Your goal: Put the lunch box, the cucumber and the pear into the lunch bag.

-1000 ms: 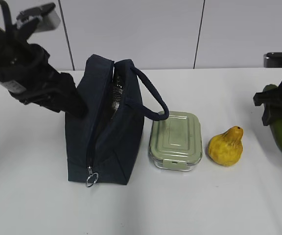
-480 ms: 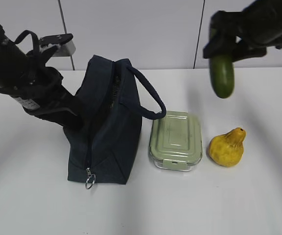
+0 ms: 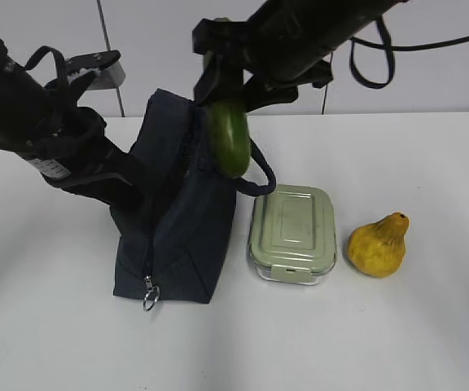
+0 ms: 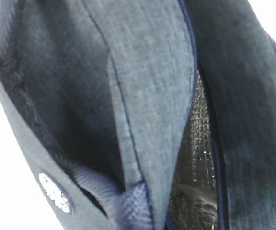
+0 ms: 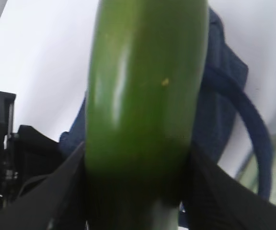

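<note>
The cucumber (image 3: 228, 138) is pinched in the right hand (image 3: 222, 85) and hung nearly upright, its lower end over the top of the lunch bag (image 3: 177, 236), just in front of the padded handle (image 3: 259, 175); in the right wrist view the cucumber (image 5: 145, 96) fills the frame between the two dark fingers (image 5: 210, 191), with the navy bag behind it. The left hand (image 3: 124, 191) is pressed together at the bag's left wall, though the fingertips themselves are hidden by the fabric. In the left wrist view the silver foil lining (image 4: 195, 158) is seen through the open zipper slit. The lunch box (image 3: 292, 234) is set on the white bench (image 3: 381, 342) just right of the bag, and the pear (image 3: 378, 244) is set near it, further right.
</note>
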Motion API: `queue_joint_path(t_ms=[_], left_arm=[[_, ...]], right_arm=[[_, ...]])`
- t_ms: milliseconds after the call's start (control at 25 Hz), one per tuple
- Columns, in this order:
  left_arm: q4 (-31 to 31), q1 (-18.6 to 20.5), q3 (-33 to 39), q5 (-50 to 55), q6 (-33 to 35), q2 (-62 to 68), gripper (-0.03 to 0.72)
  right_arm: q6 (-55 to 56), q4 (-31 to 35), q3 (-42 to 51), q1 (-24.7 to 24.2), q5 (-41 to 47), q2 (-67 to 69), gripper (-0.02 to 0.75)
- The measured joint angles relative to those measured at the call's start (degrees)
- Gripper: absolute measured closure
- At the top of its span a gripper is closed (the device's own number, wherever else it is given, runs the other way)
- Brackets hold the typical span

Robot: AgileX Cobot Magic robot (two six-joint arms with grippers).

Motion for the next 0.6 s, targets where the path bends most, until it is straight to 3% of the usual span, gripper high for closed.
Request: queue_joint_path(t_ms=[240,600], left_arm=[[-0.62,0.0,0.0,-0.19,0.0,0.0,0.686],[-1.85,0.0,0.0,-0.37,0.44,0.0,0.687]], right_arm=[[0.44,4.64,-3.61,3.83,-2.22,4.13,0.361],[0.19,5.98,-4.21,4.55,-5.73,8.41,0.361]])
